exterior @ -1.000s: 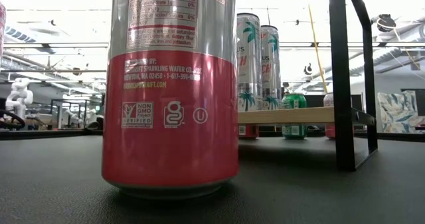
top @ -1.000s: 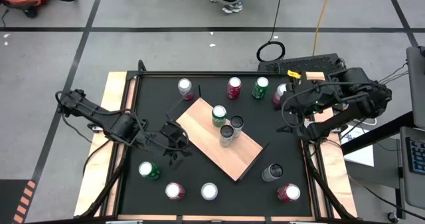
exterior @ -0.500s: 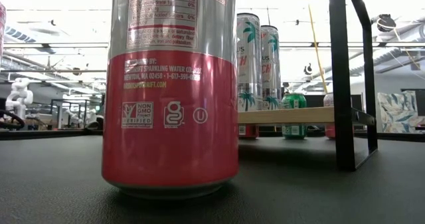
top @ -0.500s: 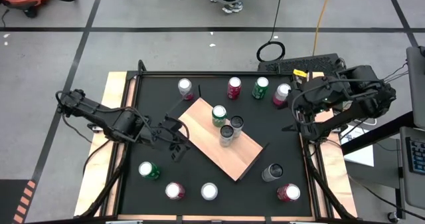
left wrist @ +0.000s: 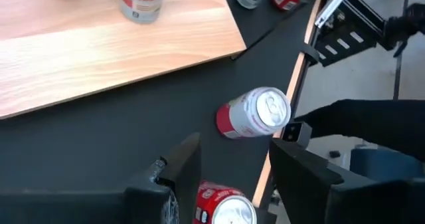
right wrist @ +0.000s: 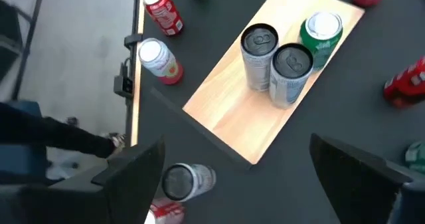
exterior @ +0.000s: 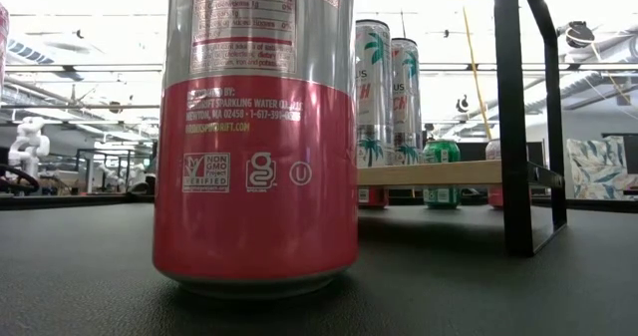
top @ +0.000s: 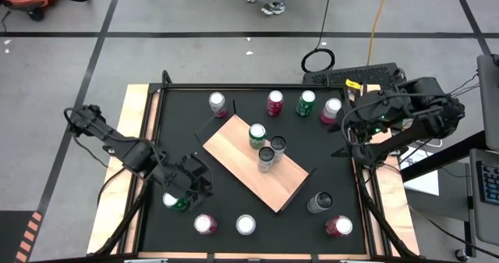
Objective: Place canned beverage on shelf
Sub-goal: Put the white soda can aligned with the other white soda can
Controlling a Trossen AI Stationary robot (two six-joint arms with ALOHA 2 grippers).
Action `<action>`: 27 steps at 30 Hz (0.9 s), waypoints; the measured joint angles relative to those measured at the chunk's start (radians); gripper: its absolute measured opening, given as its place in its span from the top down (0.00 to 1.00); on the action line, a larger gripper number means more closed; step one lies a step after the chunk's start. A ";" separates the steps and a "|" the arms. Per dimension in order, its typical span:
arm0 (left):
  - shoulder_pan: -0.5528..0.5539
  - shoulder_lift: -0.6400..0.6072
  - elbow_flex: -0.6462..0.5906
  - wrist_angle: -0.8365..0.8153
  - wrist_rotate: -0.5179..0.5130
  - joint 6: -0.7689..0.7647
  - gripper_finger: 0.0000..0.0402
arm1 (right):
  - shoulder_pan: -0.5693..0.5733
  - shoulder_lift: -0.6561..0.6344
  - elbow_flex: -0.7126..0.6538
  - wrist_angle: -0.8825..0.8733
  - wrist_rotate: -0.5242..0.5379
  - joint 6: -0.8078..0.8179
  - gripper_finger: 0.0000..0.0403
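Observation:
The shelf (top: 234, 150) is a tan board lying slantwise mid-table. On it stand a green can (top: 257, 136) and two silver cans (top: 271, 152). My left gripper (top: 196, 186) hovers open off the shelf's near-left side, beside a green can (top: 173, 200). In the left wrist view its fingers (left wrist: 179, 174) frame a red can (left wrist: 224, 211) below them, with a red-and-white can (left wrist: 255, 113) farther on; neither is touched. My right gripper (top: 345, 138) hangs open and empty high at the table's right edge.
Loose cans stand on the black table: several along the far edge (top: 274, 102), a pink one (top: 205, 224) and a white one (top: 245, 225) near the front, a dark one (top: 320, 202) and a red one (top: 338, 226) at near right. A pink can (exterior: 254, 127) fills the low view.
My left gripper has swung away from the shelf's left corner toward the table's near-left, coming in over the green can there. It stays open. No can has moved, and the right arm has kept its place.

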 joint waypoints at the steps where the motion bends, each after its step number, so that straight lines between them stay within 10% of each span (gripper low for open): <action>1: -0.009 0.000 0.000 -0.001 -0.002 0.003 0.55 | 0.000 0.000 0.000 -0.001 0.000 0.019 0.13; 13: -0.073 0.000 -0.013 -0.017 -0.136 -0.054 0.55 | 0.028 0.028 0.000 -0.025 -0.047 0.141 0.13; 27: -0.070 0.000 -0.013 -0.016 -0.158 -0.082 0.55 | 0.313 0.133 0.000 -0.025 -0.091 0.395 0.24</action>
